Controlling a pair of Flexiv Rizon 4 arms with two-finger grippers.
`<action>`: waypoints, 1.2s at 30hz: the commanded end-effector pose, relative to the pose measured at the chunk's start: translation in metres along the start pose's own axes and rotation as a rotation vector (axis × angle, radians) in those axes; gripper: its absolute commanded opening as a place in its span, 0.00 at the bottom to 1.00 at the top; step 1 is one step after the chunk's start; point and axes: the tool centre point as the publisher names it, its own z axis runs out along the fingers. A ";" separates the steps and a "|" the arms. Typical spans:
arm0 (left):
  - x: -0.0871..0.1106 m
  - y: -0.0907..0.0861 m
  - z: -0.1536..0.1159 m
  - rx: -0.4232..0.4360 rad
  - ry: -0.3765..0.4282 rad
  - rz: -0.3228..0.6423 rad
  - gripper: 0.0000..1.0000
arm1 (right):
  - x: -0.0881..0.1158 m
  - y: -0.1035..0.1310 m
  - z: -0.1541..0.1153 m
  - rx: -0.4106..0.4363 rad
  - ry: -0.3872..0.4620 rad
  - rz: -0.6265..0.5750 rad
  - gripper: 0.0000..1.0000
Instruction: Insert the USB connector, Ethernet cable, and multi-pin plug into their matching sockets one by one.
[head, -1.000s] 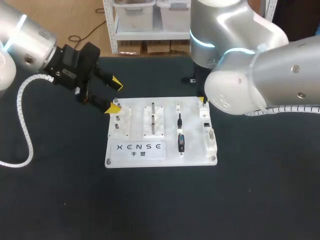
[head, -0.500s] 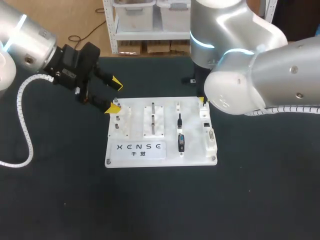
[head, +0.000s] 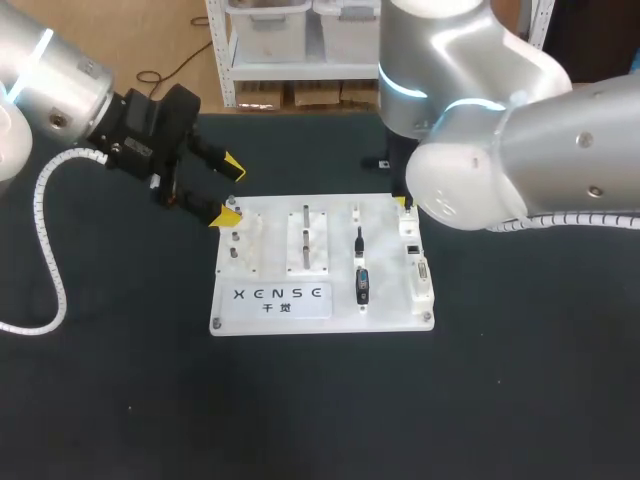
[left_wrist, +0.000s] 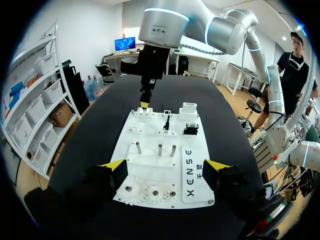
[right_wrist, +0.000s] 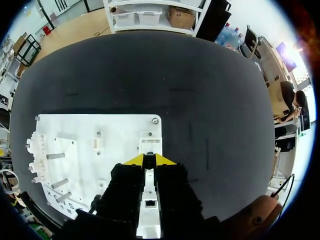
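White plastic board (head: 335, 215) on the black table (head: 300, 400). My left gripper (head: 229, 189) hangs at the board's far corner with its yellow tips spread wide, the pegs (left_wrist: 159, 149) ahead of it. My right gripper (right_wrist: 148, 160) sits over the opposite edge, tips drawn together; whether they pinch anything I cannot tell. A white socket block (right_wrist: 149, 146) is just ahead of it. The black Ethernet connector (head: 362, 285) lies on the board near the right gripper, well apart from the left.
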 end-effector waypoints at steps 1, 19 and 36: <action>0.001 -0.001 0.000 -0.002 -0.003 0.002 1.00 | -0.001 -0.001 0.005 0.013 0.004 0.012 0.00; 0.001 -0.001 0.000 -0.002 -0.003 0.002 1.00 | -0.001 0.005 0.000 -0.026 0.012 0.044 1.00; 0.001 -0.001 0.000 -0.002 -0.003 0.002 1.00 | 0.038 0.064 -0.052 -0.062 -0.042 -0.089 1.00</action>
